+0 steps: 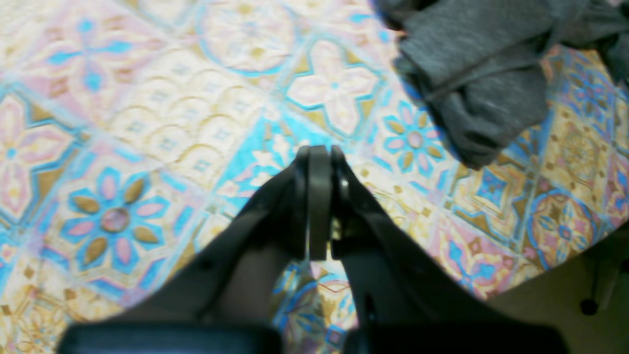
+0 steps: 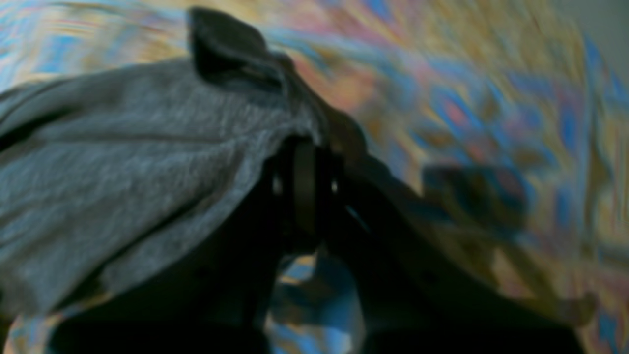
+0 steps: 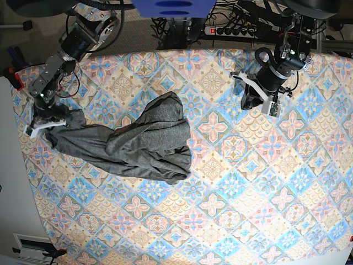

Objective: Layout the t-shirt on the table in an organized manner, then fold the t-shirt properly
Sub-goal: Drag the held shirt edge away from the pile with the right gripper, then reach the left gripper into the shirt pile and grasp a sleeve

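We see the t-shirt (image 3: 132, 143) lying crumpled on the left half of the table (image 3: 248, 210) in the base view, bunched into thick folds with one end stretched out toward the table's left edge. There our right gripper (image 3: 51, 125) is closed on that stretched end: in the right wrist view the grey cloth (image 2: 128, 162) drapes over the shut fingers (image 2: 304, 191), though that picture is blurred. Our left gripper (image 3: 255, 98) is over the far right part of the table, well apart from the shirt. In the left wrist view its fingers (image 1: 319, 196) are pressed together with nothing between them, above the bare patterned cloth, and only a rumpled edge of the shirt (image 1: 481, 73) shows in the upper right corner, near the table's edge.
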You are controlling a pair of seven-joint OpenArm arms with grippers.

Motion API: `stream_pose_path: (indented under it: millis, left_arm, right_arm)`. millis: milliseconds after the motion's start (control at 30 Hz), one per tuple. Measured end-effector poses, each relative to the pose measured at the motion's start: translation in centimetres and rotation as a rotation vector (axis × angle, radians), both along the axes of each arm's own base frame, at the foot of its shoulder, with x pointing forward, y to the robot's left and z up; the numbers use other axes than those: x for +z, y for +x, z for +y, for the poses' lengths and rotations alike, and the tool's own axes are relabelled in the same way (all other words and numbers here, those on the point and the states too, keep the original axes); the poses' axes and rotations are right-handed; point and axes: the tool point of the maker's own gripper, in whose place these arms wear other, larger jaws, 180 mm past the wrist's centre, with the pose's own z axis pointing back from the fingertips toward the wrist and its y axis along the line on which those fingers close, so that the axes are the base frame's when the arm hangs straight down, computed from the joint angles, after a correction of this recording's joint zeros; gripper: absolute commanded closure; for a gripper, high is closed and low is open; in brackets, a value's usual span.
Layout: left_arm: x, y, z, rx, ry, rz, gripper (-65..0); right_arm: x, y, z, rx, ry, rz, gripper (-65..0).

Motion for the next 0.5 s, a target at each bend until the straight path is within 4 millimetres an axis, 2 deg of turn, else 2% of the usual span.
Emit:
stream_pose_path:
  millis: [67,167,200,267,367,433,500]
  left_arm:
    - [-0.2,-0.1,-0.2,-0.004,0.001,0.006,0.0]
    - [-0.1,-0.1,-0.3,-0.01,-0.002,0.003,0.0]
    - [-0.1,-0.1,-0.3,-0.006,-0.001,0.004,0.0]
    - [-0.3,-0.3,-0.8,-0.019,-0.008,0.011,0.0]
    - [-0.2,0.0,-2.4,-0.08,-0.013,0.011,0.0]
    - [0.6,0.9,-4.3,-0.147,-0.023,-0.023,0.0]
    - [1.7,2.1,-6.1,-0.213,-0.029,-0.068,-0.1]
  right_arm:
    - [-1.3,-0.8,-0.3,-0.023,0.023,0.029,0.0]
    - [-1.1,0.1,-0.1,-0.024,0.038,0.018,0.0]
    - [-0.8,0.6,0.1,-0.019,0.042,0.007,-3.5]
    - [-0.2,1.3,0.2,-0.01,0.04,-0.013,-15.2]
    - [-0.6,0.9,0.4,-0.003,0.038,-0.002,-29.7]
    - [-0.7,0.4,0.0,-0.014,0.031,0.01,-33.0]
    - [0.2,0.5,-0.3,-0.014,0.01,-0.005,-31.2]
